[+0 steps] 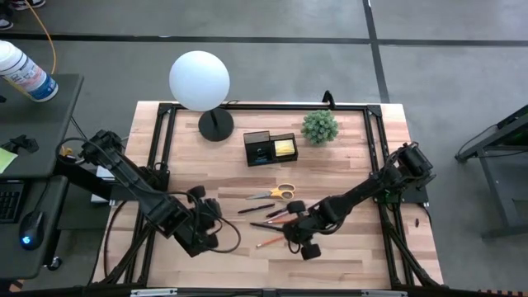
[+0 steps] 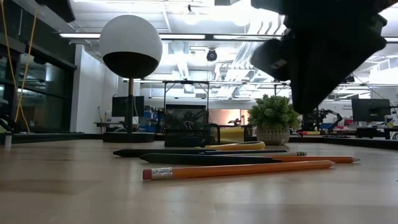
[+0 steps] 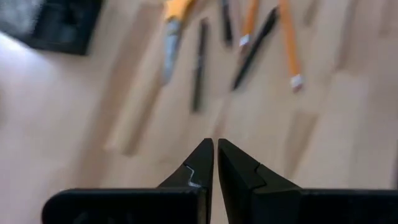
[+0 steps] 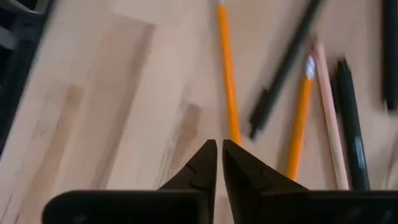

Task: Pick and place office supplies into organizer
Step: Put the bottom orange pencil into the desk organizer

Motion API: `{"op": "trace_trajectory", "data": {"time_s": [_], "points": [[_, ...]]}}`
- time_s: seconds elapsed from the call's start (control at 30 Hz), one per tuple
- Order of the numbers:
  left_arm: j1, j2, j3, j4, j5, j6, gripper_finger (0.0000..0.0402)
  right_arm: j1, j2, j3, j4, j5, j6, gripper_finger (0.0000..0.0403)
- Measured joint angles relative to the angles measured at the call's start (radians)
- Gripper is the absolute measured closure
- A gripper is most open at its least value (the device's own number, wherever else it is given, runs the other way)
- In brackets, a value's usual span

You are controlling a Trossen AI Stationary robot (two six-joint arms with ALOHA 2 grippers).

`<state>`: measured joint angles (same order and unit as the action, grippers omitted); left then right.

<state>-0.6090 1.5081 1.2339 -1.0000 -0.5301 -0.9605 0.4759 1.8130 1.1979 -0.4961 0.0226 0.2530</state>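
The black organizer point(image 1: 270, 148) stands on the far middle of the table, with the yellow sticky-note pad point(image 1: 284, 147) in its right compartment. The yellow-handled scissors point(image 1: 275, 194) lie flat in front of it. Several pens and pencils point(image 1: 272, 214) lie scattered nearer, among them an orange pencil point(image 2: 239, 169) and a dark pen point(image 2: 205, 159). My right gripper point(image 4: 219, 152) is shut and hovers above the pencils' near-right side, over an orange pencil point(image 4: 227, 68) and a black pen point(image 4: 286, 68). My left gripper point(image 3: 215, 152) is shut and sits left of the pens, pointing down at bare wood.
A white globe lamp point(image 1: 200, 80) on a black base stands far left, and a small green potted plant point(image 1: 319, 126) sits to the right of the organizer. Bare wood lies along the near edge point(image 1: 272, 272). A black frame point(image 1: 165, 148) borders the table.
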Motion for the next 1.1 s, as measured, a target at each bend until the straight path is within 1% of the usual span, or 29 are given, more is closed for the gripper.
{"op": "trace_trajectory", "data": {"time_s": [0.07, 0.17, 0.27, 0.33, 0.4, 0.5, 0.57, 0.63, 0.7, 0.8, 0.87, 0.93, 1.03, 1.1], "points": [[-0.007, 0.001, -0.050, 0.146, 0.002, -0.013, 0.0387, 0.000, 0.000, 0.011, -0.044, 0.006, 0.077, 0.0368], [-0.034, 0.001, -0.148, 0.418, -0.021, 0.003, 0.0387, 0.008, 0.000, 0.030, -0.095, 0.017, 0.192, 0.0364], [-0.067, 0.001, -0.253, 0.658, -0.112, 0.018, 0.0387, 0.036, -0.003, 0.049, -0.131, 0.040, 0.284, 0.0367], [-0.084, 0.001, -0.318, 0.785, -0.179, 0.017, 0.0387, 0.063, -0.009, 0.053, -0.158, 0.040, 0.342, 0.0371], [-0.092, 0.011, -0.380, 0.898, -0.225, 0.010, 0.0387, 0.099, -0.009, 0.052, -0.199, 0.047, 0.397, 0.0375], [-0.091, 0.044, -0.455, 1.070, -0.219, 0.005, 0.0387, 0.171, -0.009, 0.047, -0.258, 0.083, 0.457, 0.0379], [-0.090, 0.082, -0.476, 1.195, -0.215, 0.011, 0.0387, 0.214, -0.009, 0.042, -0.287, 0.128, 0.492, 0.0379], [-0.091, 0.128, -0.473, 1.283, -0.226, 0.012, 0.0387, 0.251, -0.009, 0.042, -0.314, 0.190, 0.511, 0.0378], [-0.073, 0.187, -0.439, 1.327, -0.227, 0.012, 0.0387, 0.275, -0.009, 0.033, -0.327, 0.251, 0.515, 0.0376], [-0.035, 0.278, -0.356, 1.303, -0.186, -0.016, 0.0387, 0.295, -0.026, -0.011, -0.331, 0.269, 0.537, 0.0377], [-0.009, 0.346, -0.284, 1.291, -0.138, -0.035, 0.0387, 0.312, -0.057, -0.058, -0.307, 0.289, 0.542, 0.0379], [0.009, 0.408, -0.205, 1.255, -0.105, -0.023, 0.0387, 0.330, -0.099, -0.116, -0.275, 0.313, 0.568, 0.0382], [0.007, 0.486, -0.077, 1.148, -0.087, 0.001, 0.0387, 0.353, -0.186, -0.217, -0.212, 0.354, 0.628, 0.0386], [0.000, 0.532, 0.004, 1.018, -0.088, -0.045, 0.0387, 0.370, -0.253, -0.288, -0.170, 0.382, 0.665, 0.0387]]}}
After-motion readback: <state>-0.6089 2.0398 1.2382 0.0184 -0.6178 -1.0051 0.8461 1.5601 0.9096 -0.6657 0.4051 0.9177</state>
